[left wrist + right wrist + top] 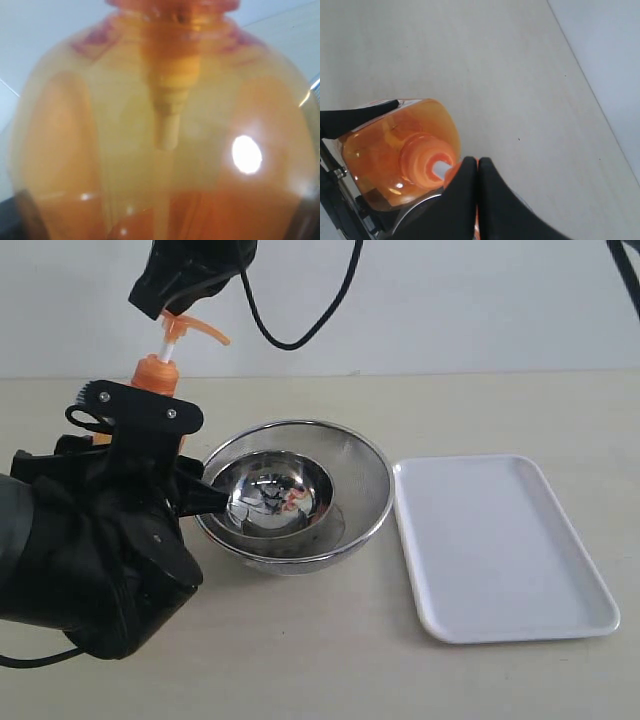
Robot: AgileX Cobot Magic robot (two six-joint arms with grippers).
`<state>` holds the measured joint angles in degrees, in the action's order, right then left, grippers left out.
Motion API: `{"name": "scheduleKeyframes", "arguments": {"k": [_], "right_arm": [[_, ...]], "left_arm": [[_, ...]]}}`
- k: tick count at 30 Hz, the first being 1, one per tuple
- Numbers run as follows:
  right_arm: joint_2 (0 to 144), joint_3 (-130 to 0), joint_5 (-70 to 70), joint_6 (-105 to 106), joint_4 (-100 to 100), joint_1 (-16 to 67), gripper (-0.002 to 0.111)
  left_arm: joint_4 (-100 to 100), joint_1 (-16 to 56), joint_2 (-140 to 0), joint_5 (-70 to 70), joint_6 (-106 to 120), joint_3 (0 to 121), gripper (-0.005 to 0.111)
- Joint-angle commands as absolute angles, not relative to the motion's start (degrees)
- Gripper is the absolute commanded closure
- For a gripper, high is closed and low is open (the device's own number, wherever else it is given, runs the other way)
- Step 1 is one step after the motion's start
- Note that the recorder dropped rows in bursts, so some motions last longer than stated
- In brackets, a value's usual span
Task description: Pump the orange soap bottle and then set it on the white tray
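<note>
The orange soap bottle (157,371) stands upright at the left of the table, and only its cap and raised pump head (196,331) show above my left arm. My left gripper (132,416) is shut on the bottle's body. One of its fingers (360,116) lies along the bottle's side (395,145). The bottle (165,125) fills the left wrist view, which hides the jaws there. My right gripper (165,308) (477,161) is shut, fingertips together, directly over the pump head. The white tray (500,550) lies at the right with nothing on it.
A round steel bowl (285,495) sits inside a wider mesh strainer (372,460) between the bottle and the tray, under the pump spout's side. A black cable (300,335) hangs from the right arm. Bare beige table runs along the front.
</note>
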<state>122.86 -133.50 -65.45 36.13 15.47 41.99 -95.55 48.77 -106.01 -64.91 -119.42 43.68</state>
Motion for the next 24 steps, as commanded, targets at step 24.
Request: {"name": "scheduleKeyframes", "arguments": {"k": [24], "right_arm": [[126.41, -132.64, -69.96, 35.75, 17.20, 43.19, 0.109]], "left_arm": [[-99.95, 49.12, -105.41, -67.69, -120.39, 44.06, 0.102]]}}
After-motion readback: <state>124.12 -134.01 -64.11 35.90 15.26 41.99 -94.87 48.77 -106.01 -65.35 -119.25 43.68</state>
